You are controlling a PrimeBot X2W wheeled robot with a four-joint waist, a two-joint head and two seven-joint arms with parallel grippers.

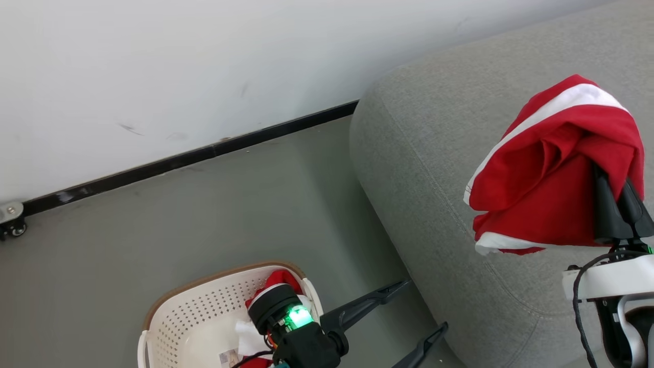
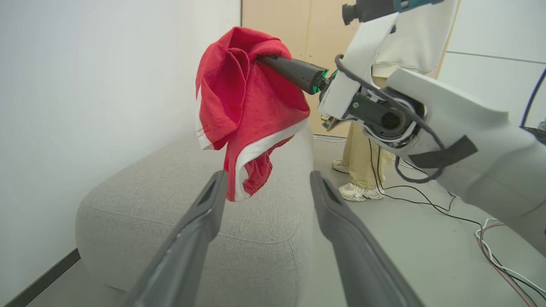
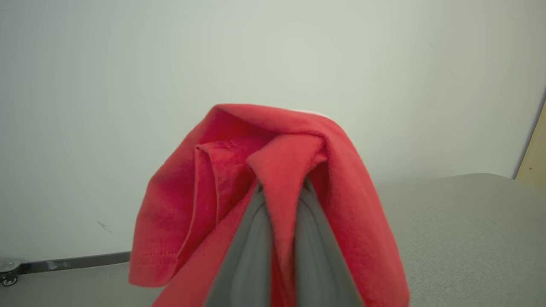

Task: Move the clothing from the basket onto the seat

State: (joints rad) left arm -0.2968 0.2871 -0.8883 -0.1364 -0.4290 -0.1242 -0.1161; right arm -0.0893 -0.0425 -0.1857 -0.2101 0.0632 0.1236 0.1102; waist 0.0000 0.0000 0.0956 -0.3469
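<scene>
At the far left a small caster [image 1: 11,220] is resting on the grey floor [image 1: 179,225] against the wall, and a black baseboard [image 1: 194,156] is running from it rightward to the seat. The basket [image 1: 204,312] is standing on the floor at the bottom edge of the head view. Some of the clothing [image 1: 278,280] is lying bunched against the basket's right wall, partly hidden by the left arm's dark wrist with its green light. Just right of the basket, the left gripper [image 1: 425,304] is hovering over the strip of floor between basket and seat, its two fingers spread wide and gripping nothing (the left wrist view is looking between them at the seat's rounded end). The seat [image 1: 434,153] is filling the right side, one end close to the wall. Above its top, near the right edge of the head view, the right gripper [image 3: 281,187] is clamping tight on a fold of a red garment [image 1: 552,179]. The fabric is draping over the fingertips and hanging down with its white bands showing; whether the lowest hem is brushing the cushion cannot be told. Beyond the seat, in the left wrist view, a person [image 2: 358,170] in beige trousers and white shoes is standing on the floor beside trailing cables [image 2: 426,200].
</scene>
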